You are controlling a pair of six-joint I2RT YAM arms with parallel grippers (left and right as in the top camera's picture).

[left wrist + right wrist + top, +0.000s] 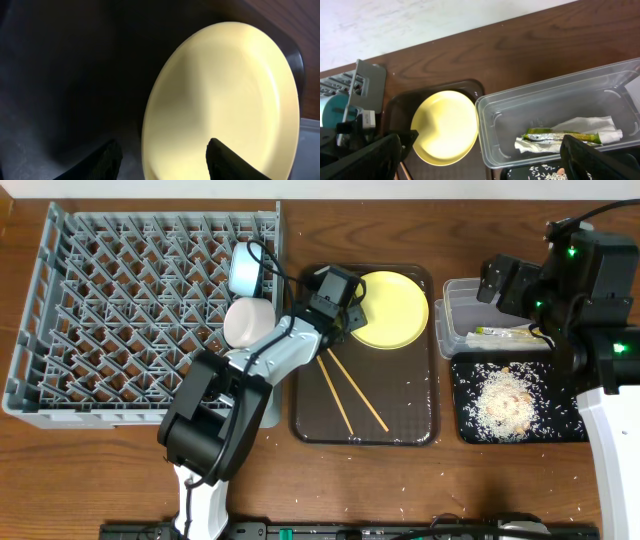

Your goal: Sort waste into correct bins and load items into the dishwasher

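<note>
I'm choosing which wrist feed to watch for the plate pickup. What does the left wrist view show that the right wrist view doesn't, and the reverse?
Only the left wrist view: a close look at the left gripper, open, with the rim of the yellow plate between its fingers.

Only the right wrist view: the clear tub holding a white wrapper and a green packet, a corner of the grey rack, the light blue bowl, and the open right gripper.

Both: the plate lying on the dark brown tray.
</note>
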